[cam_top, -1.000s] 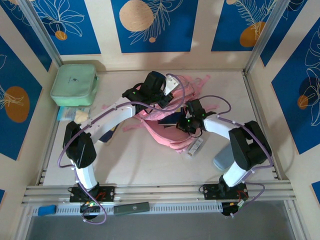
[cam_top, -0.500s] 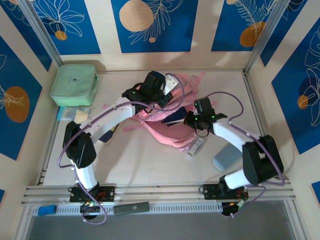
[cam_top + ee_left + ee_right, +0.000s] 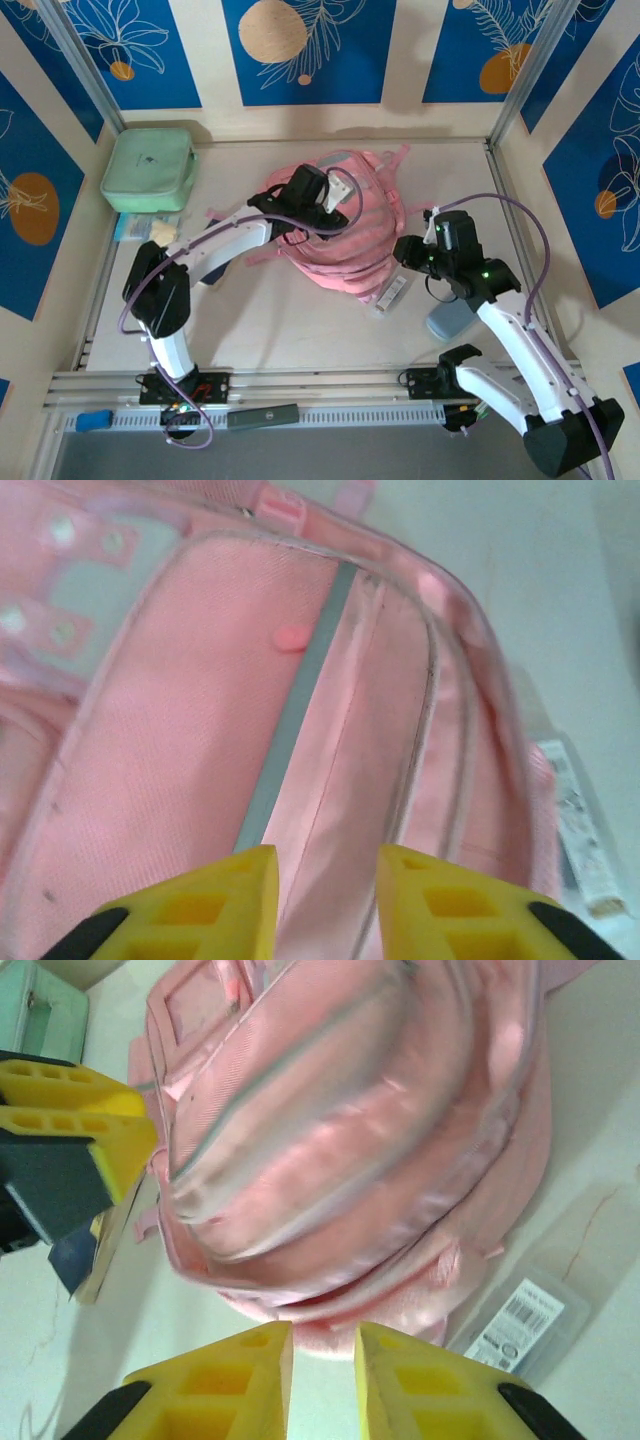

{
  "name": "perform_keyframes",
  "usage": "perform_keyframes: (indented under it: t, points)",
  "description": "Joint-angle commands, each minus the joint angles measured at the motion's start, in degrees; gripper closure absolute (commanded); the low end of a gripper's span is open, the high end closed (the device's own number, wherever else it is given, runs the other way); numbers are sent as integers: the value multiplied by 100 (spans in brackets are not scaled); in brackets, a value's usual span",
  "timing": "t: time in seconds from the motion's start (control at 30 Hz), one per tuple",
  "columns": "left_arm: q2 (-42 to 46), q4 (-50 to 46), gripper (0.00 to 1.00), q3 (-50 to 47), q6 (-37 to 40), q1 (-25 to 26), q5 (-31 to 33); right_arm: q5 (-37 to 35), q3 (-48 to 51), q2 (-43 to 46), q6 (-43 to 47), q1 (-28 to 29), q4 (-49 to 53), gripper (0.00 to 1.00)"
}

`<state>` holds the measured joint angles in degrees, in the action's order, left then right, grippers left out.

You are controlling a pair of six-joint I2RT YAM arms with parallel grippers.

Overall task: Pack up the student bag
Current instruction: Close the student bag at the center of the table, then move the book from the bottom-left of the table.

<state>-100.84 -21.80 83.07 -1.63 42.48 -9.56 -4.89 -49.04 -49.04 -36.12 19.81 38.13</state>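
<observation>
I've got the table point(image 3: 300, 330) up on the overhead view, and the pink bag point(image 3: 365, 235) lies flat in the middle of it, toward the back. The green case point(image 3: 148, 168) sits in the far left corner, well apart from the bag. My left gripper point(image 3: 325, 865) hovers over the bag's zipped panel, fingers parted, holding nothing. My right gripper point(image 3: 323, 1345) is just off the bag's right side, fingers slightly apart, also empty. A clear barcoded packet point(image 3: 520, 1322) lies just beside the bag.

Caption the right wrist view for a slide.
Right gripper, parted and empty, facing the soft pink fabric backpack; clear barcoded plastic packet alongside.
</observation>
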Motion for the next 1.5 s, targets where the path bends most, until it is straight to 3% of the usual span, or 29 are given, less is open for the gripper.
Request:
perform_keyframes:
  t: [0.0, 0.2, 0.4, 0.57, 0.67, 0.87, 1.13, 1.47]
  points:
    - [930, 142, 63, -548, -708, -52, -544, 500, -260, -224, 131, 90, 668, 76]
    - [2127, -345, 50, -1596, -1296, -308, 870, 492, -596, -1147, -237, 1023, 453, 75]
    - [2416, -1348, 41, -2190, -1893, -1297, 1505, 116, -1135, -2456, -578, 2274, -51, 72]
    - [2569, -1418, 31, -2693, -2034, -2189, 1851, -37, -1541, -3425, -861, 2802, -488, 66]
    - [2338, -1330, 24, -2732, -1952, -2803, 1741, -172, -1861, -3866, -871, 3035, -578, 61]
    - [1445, -733, 19, -2506, -1825, -3611, 1576, -277, -2154, -4190, -862, 3143, -519, 55]
    - [173, -123, 13, -1735, -1372, -4015, 1007, -297, -2116, -4003, -787, 2966, -463, 51]
    - [-1158, -432, 9, -620, -1054, -4098, 353, -83, -1908, -3915, -805, 2664, -508, 51]
